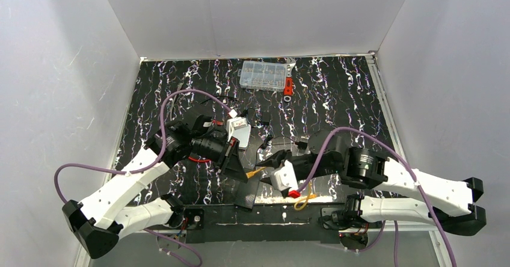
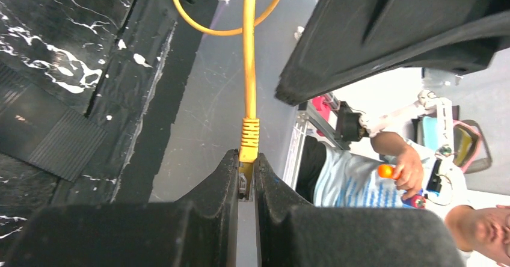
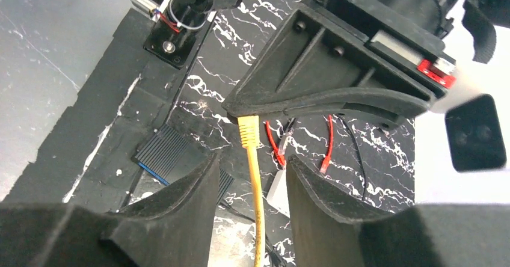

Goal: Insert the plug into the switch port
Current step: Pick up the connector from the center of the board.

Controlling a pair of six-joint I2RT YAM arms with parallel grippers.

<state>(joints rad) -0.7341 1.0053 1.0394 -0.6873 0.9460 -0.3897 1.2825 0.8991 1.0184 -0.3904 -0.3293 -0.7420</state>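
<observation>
Left tool (image 2: 246,162) pinches the plug (image 2: 243,181); right tool (image 3: 251,166), spread, straddles its cable (image 3: 257,207) near the switch (image 3: 174,156).

Arms: white moulded link shells (image 1: 123,186) joined by black cylindrical joint housings (image 1: 362,165); a purple sheathed cable (image 1: 163,116) loops behind each wrist. End effector: matte black wedge-shaped fingers (image 3: 180,198), a ribbed black mount (image 3: 307,62) with screws, and a red tab (image 3: 434,70) behind it.

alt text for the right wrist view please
The left gripper, jaws shut on the plug, holds a yellow cable that runs down between the open jaws of the right gripper without touching them. Below left, the flat black switch with a blue edge lies on the marbled table; red wires lie to the right.
</observation>
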